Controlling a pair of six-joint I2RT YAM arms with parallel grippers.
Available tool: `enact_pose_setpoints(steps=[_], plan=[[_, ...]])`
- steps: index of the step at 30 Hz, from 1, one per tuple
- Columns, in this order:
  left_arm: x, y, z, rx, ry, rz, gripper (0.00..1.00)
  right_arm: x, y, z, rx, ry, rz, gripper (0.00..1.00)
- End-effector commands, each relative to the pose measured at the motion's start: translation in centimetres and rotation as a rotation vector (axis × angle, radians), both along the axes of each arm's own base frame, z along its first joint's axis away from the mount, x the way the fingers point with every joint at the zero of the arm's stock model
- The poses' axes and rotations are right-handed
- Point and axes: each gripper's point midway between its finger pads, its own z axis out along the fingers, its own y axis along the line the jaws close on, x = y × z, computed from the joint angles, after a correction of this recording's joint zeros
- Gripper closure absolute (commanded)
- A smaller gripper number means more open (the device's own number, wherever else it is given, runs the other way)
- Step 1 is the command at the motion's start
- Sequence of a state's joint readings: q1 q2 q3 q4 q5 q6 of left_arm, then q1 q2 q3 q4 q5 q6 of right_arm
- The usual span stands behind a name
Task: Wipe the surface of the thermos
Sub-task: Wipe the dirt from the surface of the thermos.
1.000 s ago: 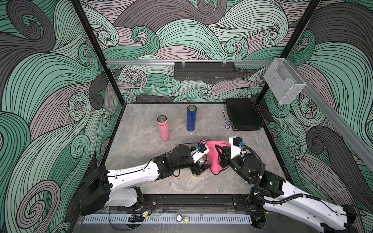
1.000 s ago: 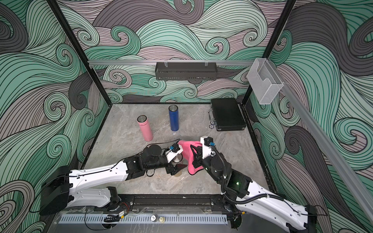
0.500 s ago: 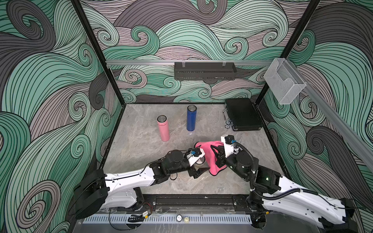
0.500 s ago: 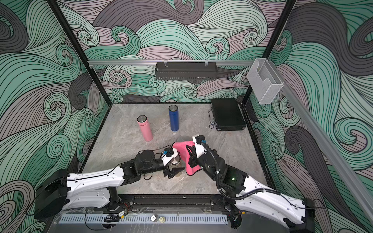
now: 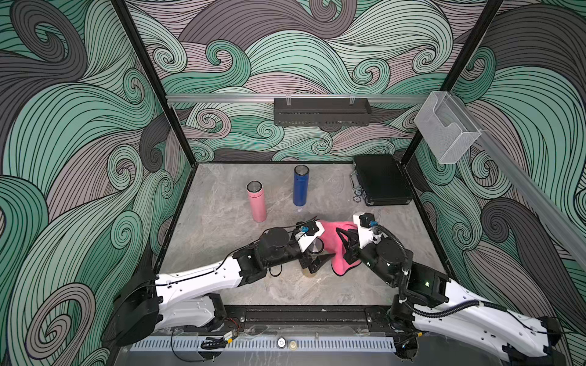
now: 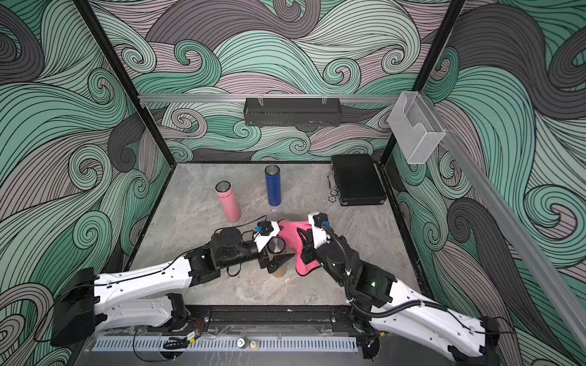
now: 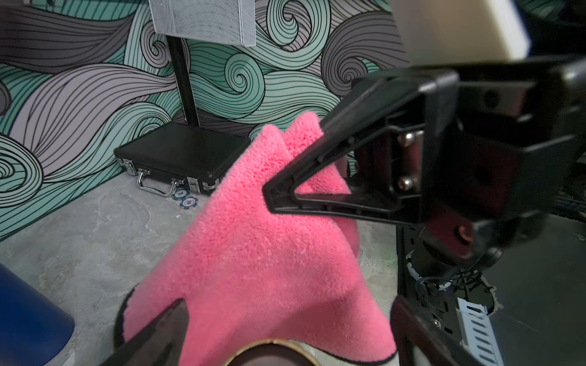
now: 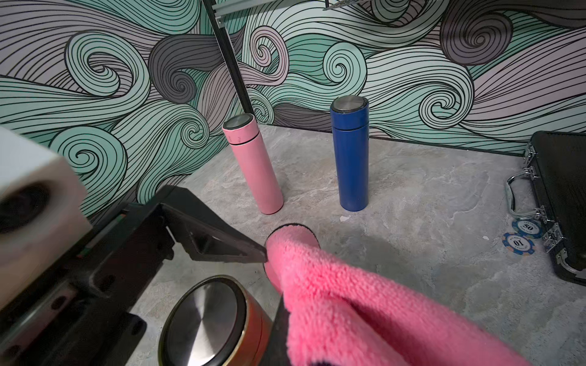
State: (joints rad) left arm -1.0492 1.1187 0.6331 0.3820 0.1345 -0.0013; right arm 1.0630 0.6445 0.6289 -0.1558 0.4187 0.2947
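Note:
A gold-brown thermos with a steel lid stands on the grey table near the front. My left gripper is open, a finger on each side of the thermos and apart from it. Only the thermos rim shows in the left wrist view. My right gripper is shut on a pink cloth, which hangs close beside the thermos. The cloth hides the right gripper's own fingertips in the right wrist view.
A pink thermos and a blue thermos stand farther back. A black case lies at the back right with poker chips beside it. Patterned walls enclose the table.
My left gripper's jaws were already open around the gold-brown thermos and have spread a little wider. The left arm rose a little, the right one keeping the cloth.

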Motion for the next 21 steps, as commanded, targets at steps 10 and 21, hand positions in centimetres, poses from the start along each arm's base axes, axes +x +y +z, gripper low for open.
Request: enact_pose_setpoints(steps=[10, 21], plan=[[-1.5, 0.8, -2.9, -0.111, -0.002, -0.046, 0.01, 0.0, 0.5, 1.8, -0.009, -0.026, 0.018, 1.0], [0.5, -0.4, -4.3, -0.161, -0.115, 0.01, 0.04, -0.2, 1.1, 1.7, -0.035, -0.012, 0.045, 1.0]])
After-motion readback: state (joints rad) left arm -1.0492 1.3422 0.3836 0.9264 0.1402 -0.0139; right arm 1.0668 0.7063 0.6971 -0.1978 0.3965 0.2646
